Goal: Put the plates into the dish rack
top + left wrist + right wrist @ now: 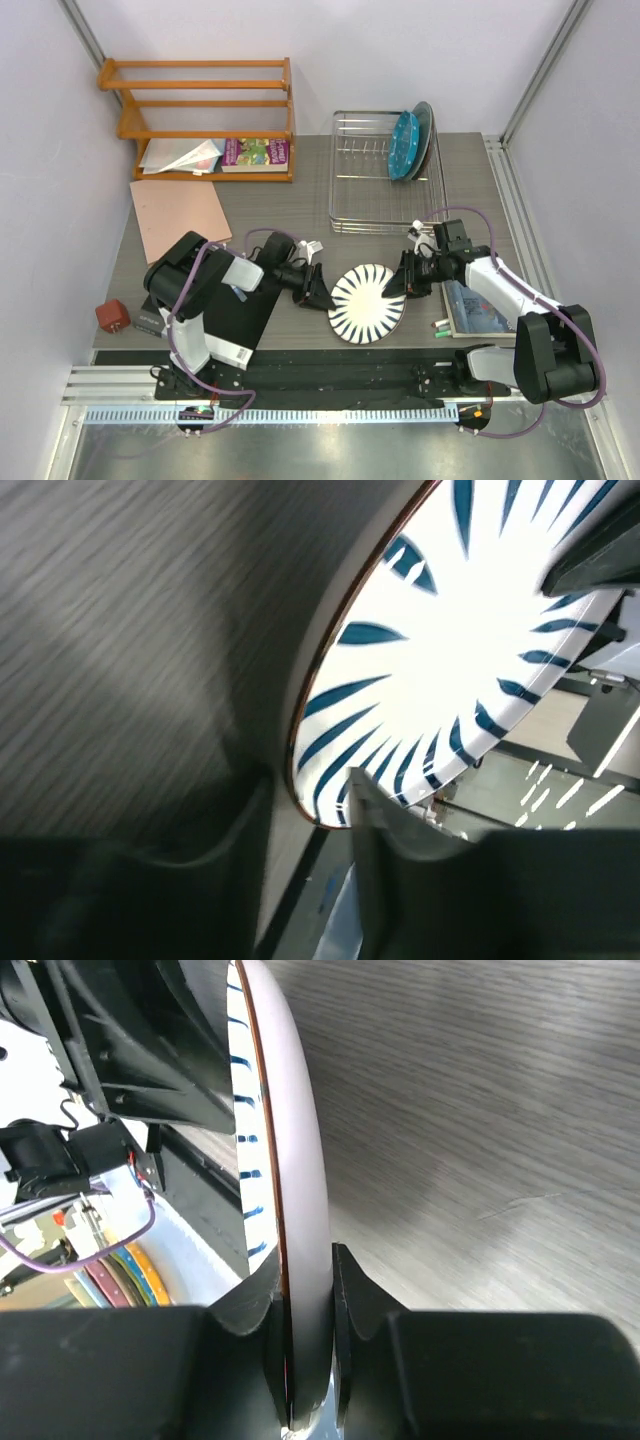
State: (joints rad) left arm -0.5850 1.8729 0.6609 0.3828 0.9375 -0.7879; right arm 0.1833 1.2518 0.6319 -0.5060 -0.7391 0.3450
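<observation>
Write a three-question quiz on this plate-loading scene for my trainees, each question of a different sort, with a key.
1. True or false: the dish rack holds no plates.
2. The right claw is shut on: A the striped plate, B the rack, C nothing.
3. Fill in: seen from above, the orange shelf stands to the rack's ____.
Key: 1 false; 2 A; 3 left.

The grey table (290, 205) bears dish rack (372, 192), orange shelf (200, 84), pink board (180, 218).
</observation>
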